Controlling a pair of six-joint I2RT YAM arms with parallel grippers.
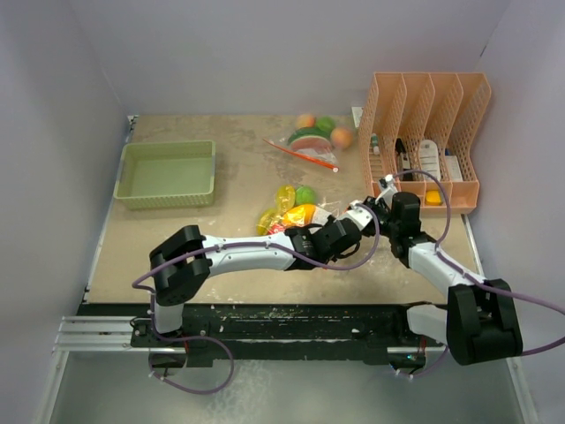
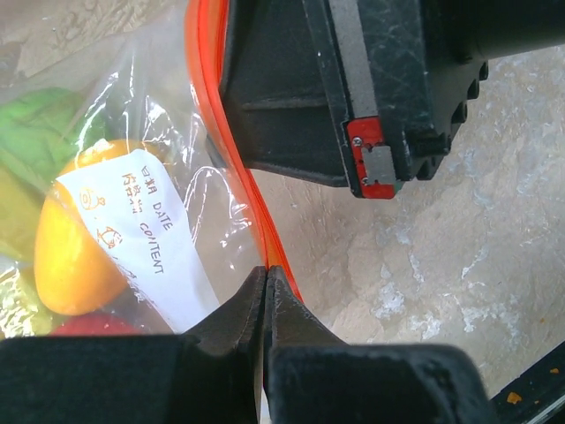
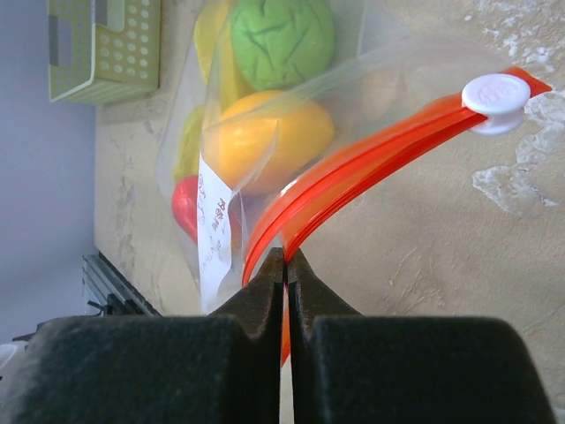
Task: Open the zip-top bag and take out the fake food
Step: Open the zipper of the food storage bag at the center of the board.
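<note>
Pinching the orange zip (image 3: 380,150) between them, the left claw (image 2: 266,281) and right claw (image 3: 285,265) each have their fingers pressed tight together on that strip, close beside one another. The bag (image 1: 287,212) lies right of the tray (image 1: 168,201) and nearer the arms, and the food (image 3: 265,141) sits inside it in yellow, orange, green and red pieces, none yet out. Both holds are at the very fingertips on a thin, slick strip, so a quick pull apart could let one lip slide free and leave the bag hanging from the other claw. If either claw has caught both lips together rather than one, pulling would likely only stretch the zip instead of parting it, and the pictures do not settle which is the case. The right wrist view alone shows the white slider (image 3: 496,99) at the far end of the zip, and the two tracks seeming to split just ahead of the fingers. The left wrist view instead gives the label (image 2: 141,238) face-on and the right claw's body just beyond the strip. Only the top view takes in the second bag (image 1: 311,141) — also right of the tray but farther from the arms, with no claw on it.
</note>
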